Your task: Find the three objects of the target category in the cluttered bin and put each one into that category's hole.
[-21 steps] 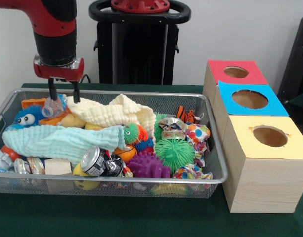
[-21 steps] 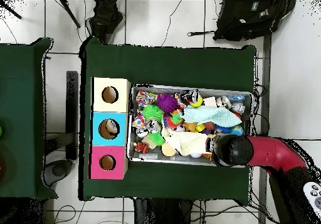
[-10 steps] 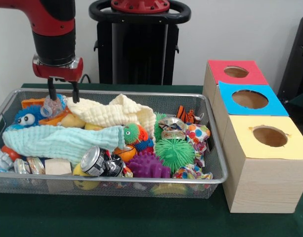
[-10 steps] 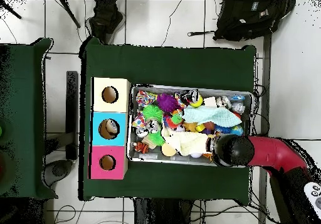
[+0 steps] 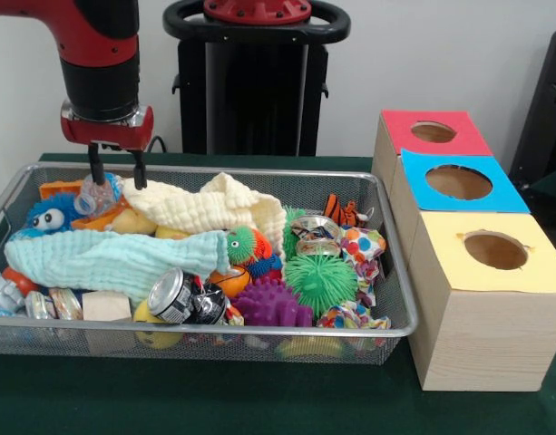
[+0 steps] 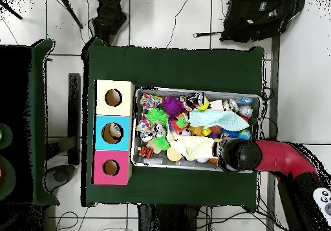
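While your gripper (image 5: 115,171) hangs over the bin's (image 5: 259,332) far left corner, at about ten o'clock in the front view, its two fingers stand apart with nothing clamped between them; a clear plastic piece (image 5: 95,193) sits just below the tips.

Moving rightward across the bin you have a blue fuzzy toy (image 5: 51,216) with big eyes, an orange block (image 5: 60,188) behind it, then a pale green cloth (image 5: 110,258) lying across the front half. At six o'clock from that cloth sit a wood block (image 5: 106,305) and a crushed can (image 5: 183,297); its print is too small to read. A yellow cloth (image 5: 212,208) is heaped at the middle back. Right of it come a purple spiky ball (image 5: 271,304), a green spiky ball (image 5: 321,279), a small tiger toy (image 5: 344,212) at the far wall, and a spotted cloth (image 5: 361,248) by the right wall.

Beside the bin, at three o'clock, stand three wooden boxes in a row, each with a round hole: red box (image 5: 429,132) farthest, blue box (image 5: 457,183) in the middle, yellow box (image 5: 492,252) nearest. None carries a readable label, so you cannot tell the target category from them.

Everything rests on a green table (image 5: 259,399). From overhead the floor (image 6: 174,21) is white tile, with a black bag (image 6: 258,18) at one o'clock of the table.
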Robot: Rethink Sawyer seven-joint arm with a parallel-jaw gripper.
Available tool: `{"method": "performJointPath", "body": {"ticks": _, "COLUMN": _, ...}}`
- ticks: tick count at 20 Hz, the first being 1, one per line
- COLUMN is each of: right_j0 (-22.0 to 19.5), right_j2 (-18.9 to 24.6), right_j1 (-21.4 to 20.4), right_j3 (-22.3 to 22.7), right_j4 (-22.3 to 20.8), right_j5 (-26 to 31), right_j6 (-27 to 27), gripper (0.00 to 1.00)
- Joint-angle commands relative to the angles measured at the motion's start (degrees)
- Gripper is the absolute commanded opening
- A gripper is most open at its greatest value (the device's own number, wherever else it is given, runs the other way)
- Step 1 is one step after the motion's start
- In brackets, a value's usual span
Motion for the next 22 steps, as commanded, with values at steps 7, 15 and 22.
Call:
{"method": "performJointPath", "body": {"ticks": 7, "right_j0": 0.42, "right_j2": 2.91, "right_j1": 2.79, "right_j3": -4.56, "right_j4": -6.15, "right_j5": 2.67, "right_j6": -13.55, "gripper": 1.0}}
{"method": "performJointPath", "body": {"ticks": 15, "right_j0": 0.98, "right_j2": 2.86, "right_j1": -1.4, "right_j3": -3.87, "right_j4": -5.87, "right_j5": 4.57, "right_j6": -12.69, "gripper": 1.0}}
{"method": "performJointPath", "body": {"ticks": 22, "right_j0": 0.61, "right_j2": 2.63, "right_j1": -2.29, "right_j3": -2.9, "right_j4": -5.72, "right_j5": 4.03, "right_j6": -12.0, "gripper": 1.0}}
